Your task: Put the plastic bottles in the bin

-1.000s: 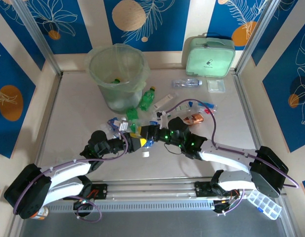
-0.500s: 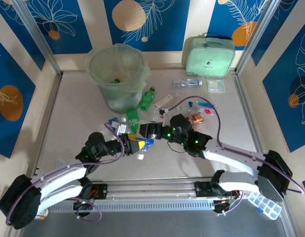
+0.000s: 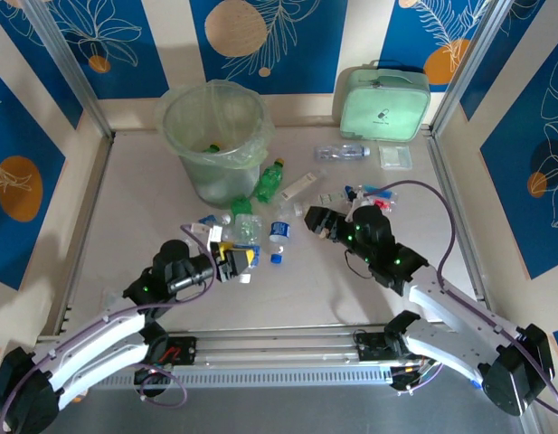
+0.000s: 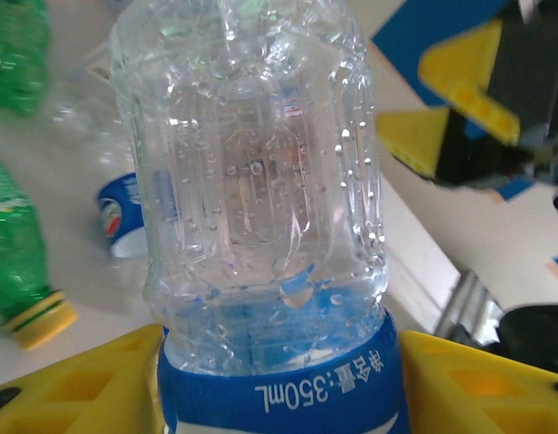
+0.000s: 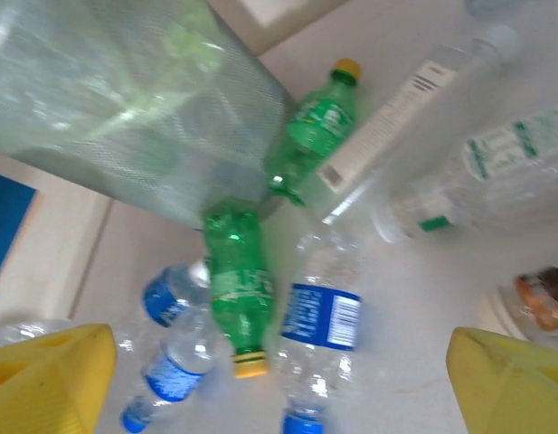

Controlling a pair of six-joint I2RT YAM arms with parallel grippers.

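1. Clear bottle (image 4: pixel 251 226): the left wrist view shows its blue label clamped between the yellow fingers of the left gripper (image 3: pixel 235 262). The top view places it mid-table (image 3: pixel 143 208), apart from the bin.
2. Bin (image 3: pixel 202 172): upright at far left, with a green bottle (image 3: pixel 269 179) just beside its base.
3. Right gripper (image 3: pixel 315 221): jaws wide and empty. Its wrist view shows loose bottles (image 5: pixel 319 316) lying below.

The bin (image 3: pixel 199 172) stands upright, far left, with a green bottle (image 3: pixel 269 179) lying just beside its base. A second green bottle (image 5: pixel 235 280) and blue-labelled clear bottles (image 5: pixel 320 316) lie nearby. My left tool (image 3: pixel 231 262) grips one droplet-beaded clear bottle (image 4: pixel 260 226).
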